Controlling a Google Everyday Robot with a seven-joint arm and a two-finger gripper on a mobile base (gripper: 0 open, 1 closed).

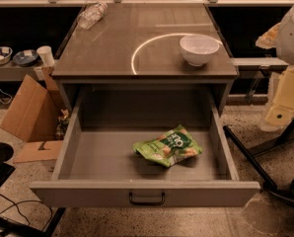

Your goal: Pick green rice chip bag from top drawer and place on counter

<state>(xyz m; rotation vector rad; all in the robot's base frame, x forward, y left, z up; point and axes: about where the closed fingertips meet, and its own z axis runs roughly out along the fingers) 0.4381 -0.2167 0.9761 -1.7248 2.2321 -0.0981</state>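
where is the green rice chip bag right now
In the camera view, the green rice chip bag lies inside the open top drawer, right of centre on its floor; the gripper is at the right edge, outside the drawer.

The top drawer [88, 194] is pulled out and open from above; only its back part lies under the front edge of the counter [102, 48]. The green rice chip bag [168, 145] lies right of centre, with bare floor to its left and front. On the counter, a white bowl [199, 48] takes the right front and a clear plastic bottle [91, 15] the back left corner. The gripper [281, 113] hangs outside the drawer's right wall.
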